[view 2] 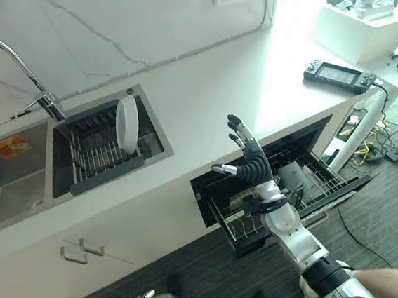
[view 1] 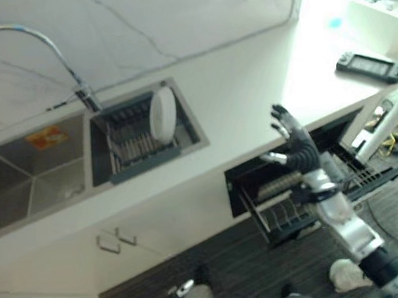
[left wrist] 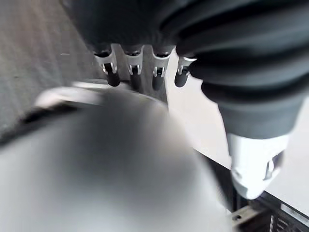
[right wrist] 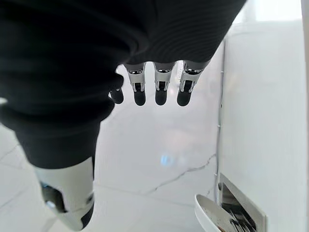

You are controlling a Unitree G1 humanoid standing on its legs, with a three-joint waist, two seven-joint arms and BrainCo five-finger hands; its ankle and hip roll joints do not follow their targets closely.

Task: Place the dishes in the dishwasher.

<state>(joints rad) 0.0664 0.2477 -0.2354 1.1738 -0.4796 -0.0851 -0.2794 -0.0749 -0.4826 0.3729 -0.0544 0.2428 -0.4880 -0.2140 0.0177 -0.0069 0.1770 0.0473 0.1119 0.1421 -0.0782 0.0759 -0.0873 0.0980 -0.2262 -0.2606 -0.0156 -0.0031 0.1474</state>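
plate [view 2: 127,123] in sink rack [view 2: 105,154] (upright), dishwasher [view 2: 287,183] right

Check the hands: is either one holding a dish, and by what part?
Nothing is held. The right hand is open in the air above the dishwasher rack; the left hand is open too. The plate stands in the sink rack.

White counter [view 2: 200,92]; black handheld console [view 2: 338,76] lying at right end
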